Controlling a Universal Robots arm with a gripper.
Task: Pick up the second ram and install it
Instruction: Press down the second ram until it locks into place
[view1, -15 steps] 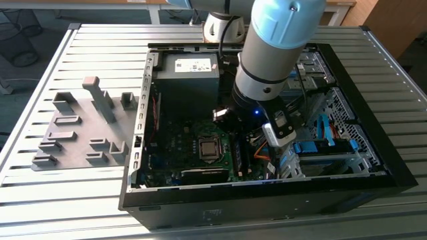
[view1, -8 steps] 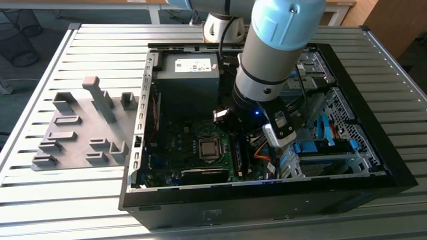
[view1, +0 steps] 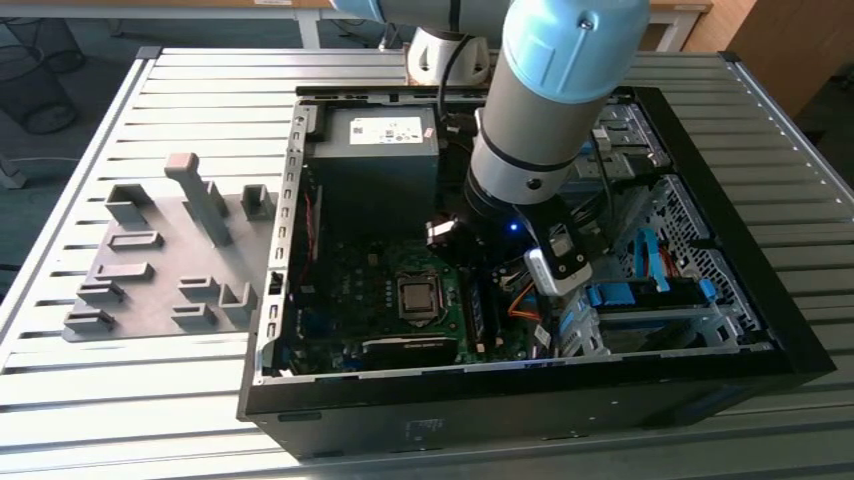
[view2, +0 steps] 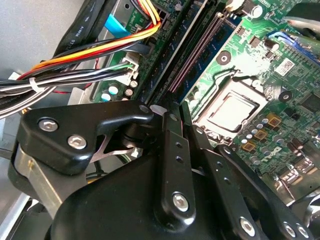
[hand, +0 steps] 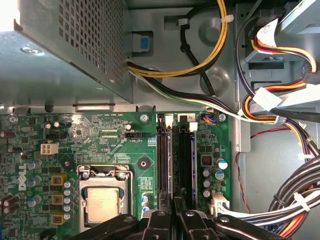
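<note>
Green motherboard (hand: 105, 145) lies flat in the open black computer case (view1: 747, 250), which rests on a slatted metal table (view1: 160, 400). Bare processor (hand: 102, 202) sits in its socket on the board, beside the memory slots (hand: 186, 160).

Arm: pale blue and grey, reaching down into the case from above in the exterior view. Gripper (hand: 172, 212): black linkage fingers (view2: 172, 150) drawn close together over the memory slots, clamped on the edge of a thin stick standing in a slot.

Second ram (view2: 192, 60): thin board with dark chips, standing on edge in a slot and running away from the fingertips in the second wrist view; in the first wrist view it shows as a narrow dark line between the white slot latches. Whether it is fully seated cannot be told.

Cable bundle (hand: 295, 200): black, white, orange and yellow wires, just beside the slots, tied with pale bands.

Power supply (view1: 374, 150): grey box at the far end of the case.

Grey holder tray (view1: 167, 270): on the table at the exterior view's left, well apart from the case, with upright slotted posts.

Blue drive-bay clips (view1: 627, 293): at the exterior view's right inside the case.
</note>
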